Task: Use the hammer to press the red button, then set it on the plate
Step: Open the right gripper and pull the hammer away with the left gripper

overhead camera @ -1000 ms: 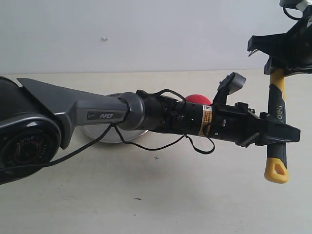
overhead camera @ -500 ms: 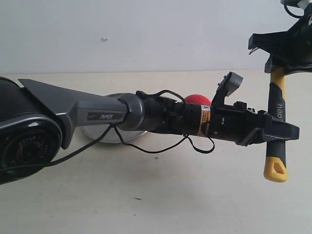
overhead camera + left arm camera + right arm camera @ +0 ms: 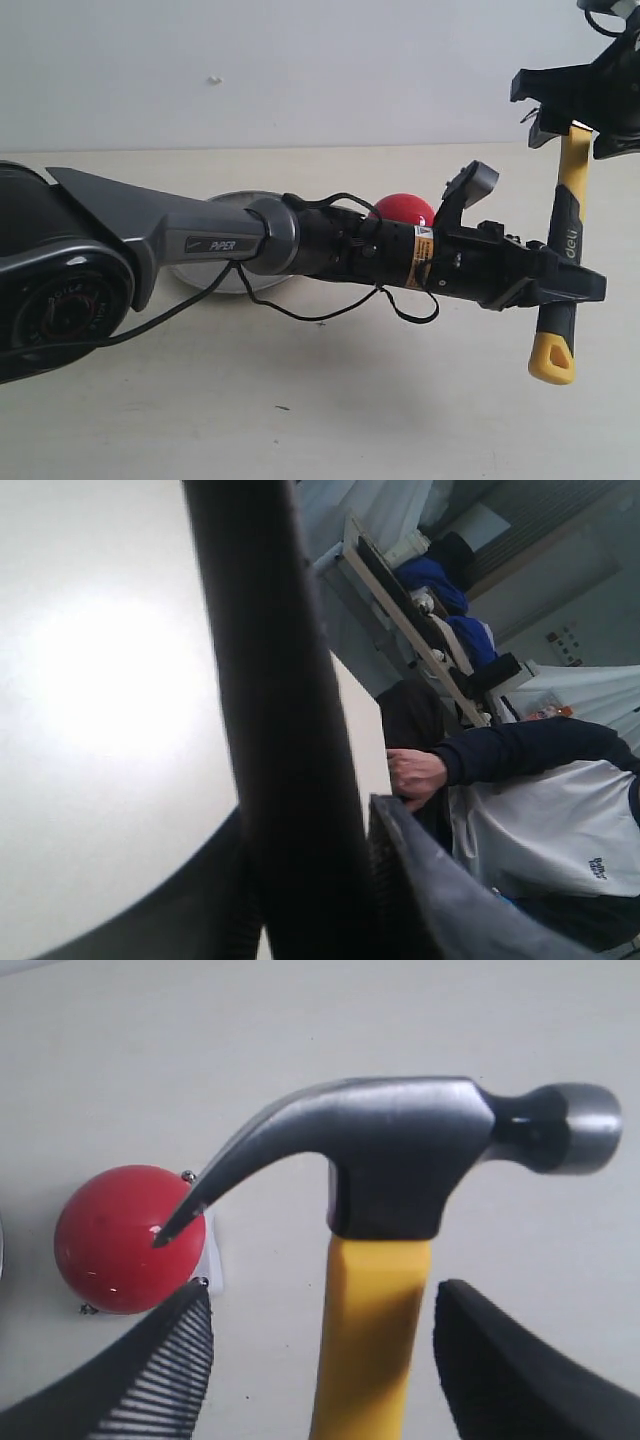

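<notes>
The left gripper (image 3: 570, 285) clamps the hammer (image 3: 562, 255) by its handle, upright above the table (image 3: 330, 400). The right gripper (image 3: 322, 1350) stands open around the yellow neck, near the red button (image 3: 122, 1240).

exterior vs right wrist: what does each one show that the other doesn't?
Only the exterior view: the left gripper clamped on the lower black part of the handle, the handle's yellow looped end, the left arm with its cable, and the plate mostly hidden behind that arm.

Only the right wrist view: the hammer's dark head, claw and striking face, and the right gripper's fingers standing apart on either side of the yellow neck, not touching it.

Both: the hammer, the red button and the pale table.
</notes>
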Robot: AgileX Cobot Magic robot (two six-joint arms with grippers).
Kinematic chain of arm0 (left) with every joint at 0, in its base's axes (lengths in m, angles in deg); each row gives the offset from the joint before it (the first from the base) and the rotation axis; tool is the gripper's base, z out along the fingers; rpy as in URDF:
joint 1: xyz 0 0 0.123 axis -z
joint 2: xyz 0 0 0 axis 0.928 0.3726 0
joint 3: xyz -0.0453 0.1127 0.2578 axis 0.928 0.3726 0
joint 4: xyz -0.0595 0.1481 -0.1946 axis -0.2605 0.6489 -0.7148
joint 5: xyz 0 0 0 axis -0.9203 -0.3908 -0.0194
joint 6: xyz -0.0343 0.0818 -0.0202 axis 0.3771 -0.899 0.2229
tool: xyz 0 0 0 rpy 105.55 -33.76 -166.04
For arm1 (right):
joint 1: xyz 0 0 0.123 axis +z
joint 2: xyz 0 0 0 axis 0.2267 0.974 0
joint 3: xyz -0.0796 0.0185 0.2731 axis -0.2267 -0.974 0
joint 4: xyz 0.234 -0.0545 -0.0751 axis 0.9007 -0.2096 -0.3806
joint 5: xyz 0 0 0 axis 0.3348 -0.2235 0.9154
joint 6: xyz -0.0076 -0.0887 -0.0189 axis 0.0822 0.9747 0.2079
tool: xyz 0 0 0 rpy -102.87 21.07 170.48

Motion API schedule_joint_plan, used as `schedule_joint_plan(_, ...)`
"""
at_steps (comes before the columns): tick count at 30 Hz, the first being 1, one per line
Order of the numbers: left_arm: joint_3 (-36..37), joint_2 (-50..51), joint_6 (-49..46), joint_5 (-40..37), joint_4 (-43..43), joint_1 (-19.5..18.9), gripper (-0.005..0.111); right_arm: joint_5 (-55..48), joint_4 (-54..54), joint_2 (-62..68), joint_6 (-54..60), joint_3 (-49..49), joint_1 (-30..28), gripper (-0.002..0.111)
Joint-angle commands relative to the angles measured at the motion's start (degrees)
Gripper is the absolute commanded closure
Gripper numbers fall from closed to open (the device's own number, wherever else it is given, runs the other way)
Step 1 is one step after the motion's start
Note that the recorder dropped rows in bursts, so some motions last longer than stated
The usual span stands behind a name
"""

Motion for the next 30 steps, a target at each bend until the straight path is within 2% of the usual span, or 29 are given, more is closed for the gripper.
schedule_joint_plan(1,-0.42,-1.09,-2.58,0.41,-1.20,0.09,0.107,-1.44,-0.37,-0.99,0.21,0.27,-0.07,0.043)
schedule_joint_plan(9,-0.42,-1.40,-2.08,-1.11,-0.01,-0.72,0.107,-1.52,-0.78,-8.59,0.21,0.39,-0.07,0.043)
schedule_joint_plan(14,-0.42,-2.41,-1.85,-0.64,1.39,-3.15,0.107,-3.36,-9.82,-19.96,0.21,0.39,-0.07,0.043)
schedule_joint_plan(18,-0.42,-4.03,-1.59,-1.98,3.50,-4.75,0.107,-5.11,-9.60,-24.16,0.05,0.39,-0.07,0.043)
schedule_joint_plan(30,4.58,-15.45,9.42,-14.30,26.10,-9.12,0.107,-13.77,-7.01,-25.76,2.69,0.26,-0.07,0.043)
